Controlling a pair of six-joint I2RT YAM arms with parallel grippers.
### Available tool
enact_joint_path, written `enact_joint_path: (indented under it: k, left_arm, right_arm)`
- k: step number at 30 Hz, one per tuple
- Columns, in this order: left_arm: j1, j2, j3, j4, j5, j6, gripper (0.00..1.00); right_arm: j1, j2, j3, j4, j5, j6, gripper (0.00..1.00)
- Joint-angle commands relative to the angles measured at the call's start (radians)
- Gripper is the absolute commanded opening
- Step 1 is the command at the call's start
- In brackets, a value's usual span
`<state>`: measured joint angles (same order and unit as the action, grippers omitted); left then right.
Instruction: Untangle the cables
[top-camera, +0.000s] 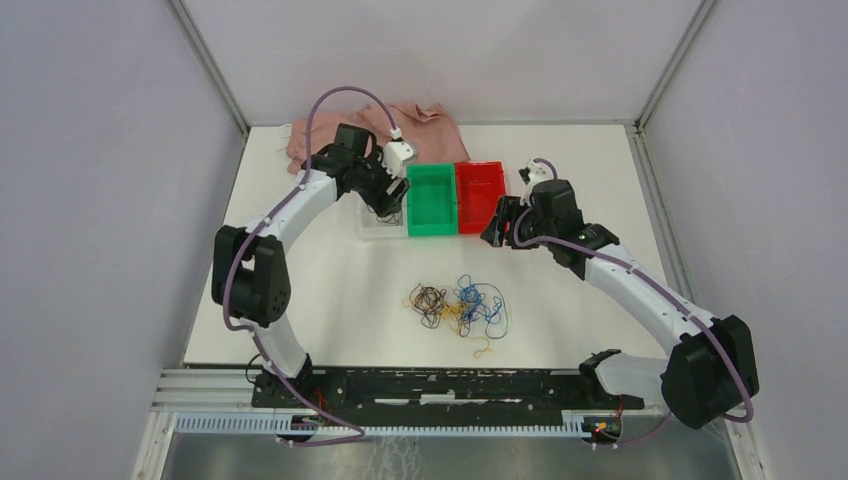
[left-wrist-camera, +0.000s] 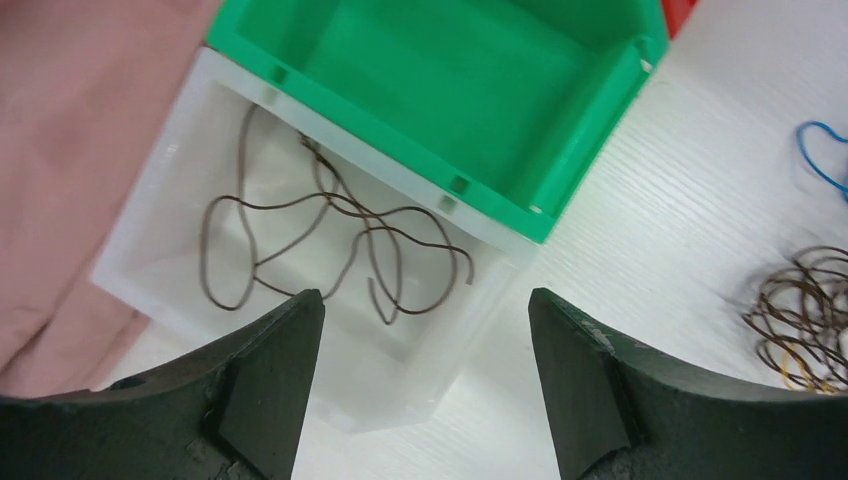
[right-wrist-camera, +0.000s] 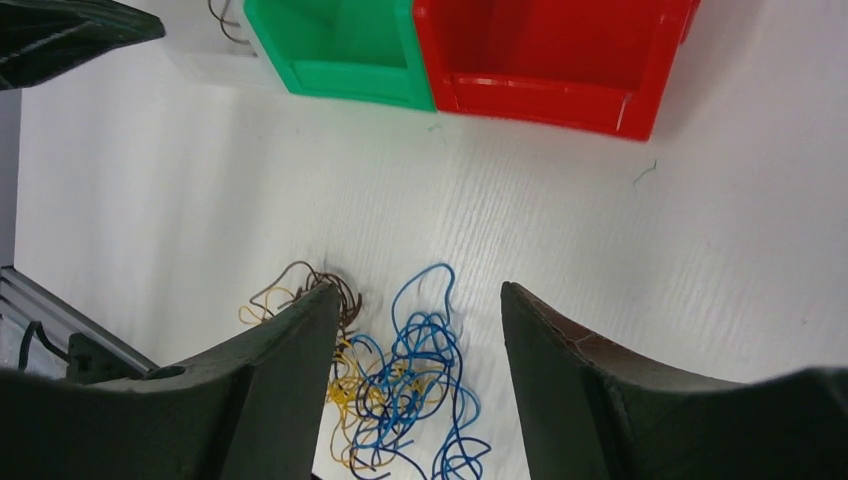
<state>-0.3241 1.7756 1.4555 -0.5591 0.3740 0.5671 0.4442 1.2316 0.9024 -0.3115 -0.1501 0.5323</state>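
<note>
Cables of thin curly wire in brown, yellow and blue (top-camera: 458, 305): lay tangled in one heap on the white table (top-camera: 330, 300), well short of the bins. Crumpled pink cloth (left-wrist-camera: 80, 150): sat far left. Black left gripper (left-wrist-camera: 425, 300): hung wide open and empty over a clear plastic bin (left-wrist-camera: 150, 210) containing one loose brown strand (left-wrist-camera: 330, 205). Green plastic bin (left-wrist-camera: 590, 130): stood right against it, then red plastic bin (right-wrist-camera: 560, 95). Black right gripper (right-wrist-camera: 420, 295): hovered behind the heap, parted, gripping nothing.

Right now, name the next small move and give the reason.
Probably lower the open right gripper onto the tangled pile of thin blue, yellow and brown wire strands in front of it: the open left gripper, holding nothing, hovers over the translucent white bin where one brown wire already lies.
</note>
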Motion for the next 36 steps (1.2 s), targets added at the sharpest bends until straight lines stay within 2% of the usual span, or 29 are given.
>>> enact_joint_path:
  k: [1,7,12,16,22,33,36]
  left_arm:
    - [-0.018,-0.112,-0.070,-0.078,0.129,-0.002,0.83]
    - [-0.092,-0.258,-0.256,-0.113,0.243,-0.021,0.85]
    - [-0.235,-0.256,-0.338,-0.047,0.225,-0.083,0.82]
    - [-0.321,-0.176,-0.300,-0.025,0.207,-0.081,0.78]
    - [-0.377,-0.013,-0.161,-0.045,0.259,-0.064,0.62]
    - [-0.389,0.075,-0.157,-0.087,0.299,0.002,0.60]
    - [-0.389,0.081,-0.167,-0.089,0.301,0.027,0.53]
  right_arm:
    - [-0.003,-0.012,-0.088,0.038,-0.100,0.043,0.66]
    - [0.011,-0.036,-0.214,0.053,-0.199,0.083,0.63]
    - [0.014,-0.071,-0.287,0.056,-0.198,0.111,0.61]
    - [0.014,-0.088,-0.298,0.044,-0.182,0.122,0.58]
    - [0.014,-0.109,-0.287,0.026,-0.159,0.122,0.55]
    - [0.013,-0.161,-0.258,-0.031,-0.115,0.096,0.53]
    - [0.012,-0.169,-0.249,-0.037,-0.108,0.095,0.52]
